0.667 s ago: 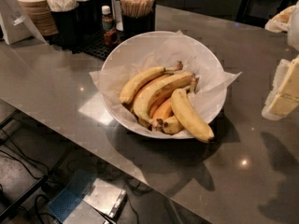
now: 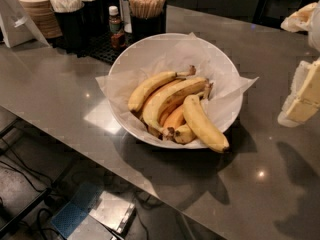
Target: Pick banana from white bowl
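At the left rear of the bench (image 2: 45, 94), a small bottle (image 2: 115, 21) and wooden stir sticks (image 2: 146, 1) are set well clear of the work. The white bowl (image 2: 131, 50) is centred. The banana (image 2: 202, 123) lies at its right front, touching a stubby banana (image 2: 184, 133), tip over the rim. A neighbour may be dragged out, or the paper liner (image 2: 240, 86) snagged. The claw (image 2: 305, 96), probably the pale shape at the right edge, is held well apart from the bowl; it is fully open.
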You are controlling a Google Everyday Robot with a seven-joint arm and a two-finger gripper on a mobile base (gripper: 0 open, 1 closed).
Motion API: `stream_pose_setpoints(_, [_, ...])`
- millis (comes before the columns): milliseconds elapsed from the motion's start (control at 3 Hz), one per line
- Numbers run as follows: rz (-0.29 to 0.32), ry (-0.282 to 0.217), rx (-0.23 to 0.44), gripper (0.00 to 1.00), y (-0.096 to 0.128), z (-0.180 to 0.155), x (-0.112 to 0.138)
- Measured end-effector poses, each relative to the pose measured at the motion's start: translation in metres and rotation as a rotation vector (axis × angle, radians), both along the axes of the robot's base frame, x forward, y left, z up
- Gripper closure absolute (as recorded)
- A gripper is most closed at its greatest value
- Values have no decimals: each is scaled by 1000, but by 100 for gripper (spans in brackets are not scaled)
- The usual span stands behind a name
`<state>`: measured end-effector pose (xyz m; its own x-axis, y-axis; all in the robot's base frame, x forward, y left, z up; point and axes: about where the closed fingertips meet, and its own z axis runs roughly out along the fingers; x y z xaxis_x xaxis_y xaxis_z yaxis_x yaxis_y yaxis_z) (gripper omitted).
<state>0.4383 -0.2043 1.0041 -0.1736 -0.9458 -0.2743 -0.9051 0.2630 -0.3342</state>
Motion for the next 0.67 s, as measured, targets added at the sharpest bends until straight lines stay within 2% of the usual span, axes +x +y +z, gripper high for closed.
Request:
stream_pose_setpoints(333, [169,-5,36,0,39,23,-8])
stream_pose_setpoints(667, [338,13,-38,0,74,32,-30])
